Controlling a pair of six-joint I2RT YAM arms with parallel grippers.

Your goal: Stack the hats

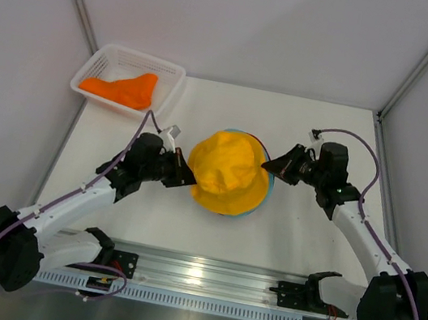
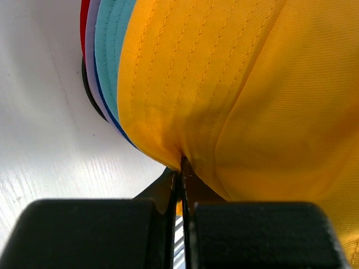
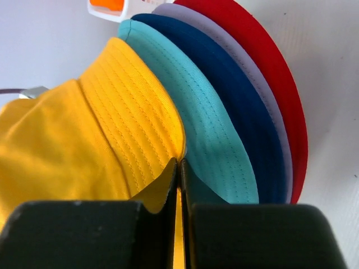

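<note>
A yellow hat (image 1: 230,171) sits on top of a stack in the middle of the table. Under it show the brims of a teal hat (image 3: 213,129), a dark blue hat (image 3: 241,112), a lilac hat (image 3: 247,73) and a red hat (image 3: 275,73). My left gripper (image 1: 188,179) is shut on the yellow hat's brim (image 2: 162,134) at its left side. My right gripper (image 1: 267,166) is shut on the yellow brim (image 3: 140,129) at its right side. An orange hat (image 1: 123,89) lies in the white basket (image 1: 169,87) at the far left.
The white slatted basket stands at the table's back left corner. A dark edge shows under the stack. Grey walls close the table on three sides. A metal rail (image 1: 202,277) runs along the near edge.
</note>
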